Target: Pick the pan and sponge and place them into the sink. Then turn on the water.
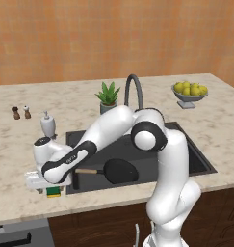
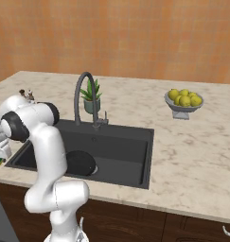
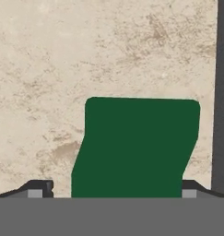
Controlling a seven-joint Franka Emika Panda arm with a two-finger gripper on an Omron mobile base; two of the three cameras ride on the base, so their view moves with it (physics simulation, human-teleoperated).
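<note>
Claw [image 3: 113, 186] standing wide open, the sponge between the jaws, lowered around it with one dark tip at each side of it. Sponge lying flat on the beige marble counter [image 1: 22, 144], just left of the sink [image 1: 195, 164] rim, at the front left corner; seen from the hand, dark green top, rectangular with rounded corners. Long axis, judging by the hand view, running up and down, the shorter width between the two tips, so probably needing almost the full opening but no turn of the wrist. Sponge soft and matte, thin yellow layer under the green in the left base view. Pan [image 1: 119, 171] already resting inside the dark grey basin, round and black, pale wooden handle pointing left. Gooseneck faucet [image 1: 133, 89] rising behind, no stream visible.
</note>
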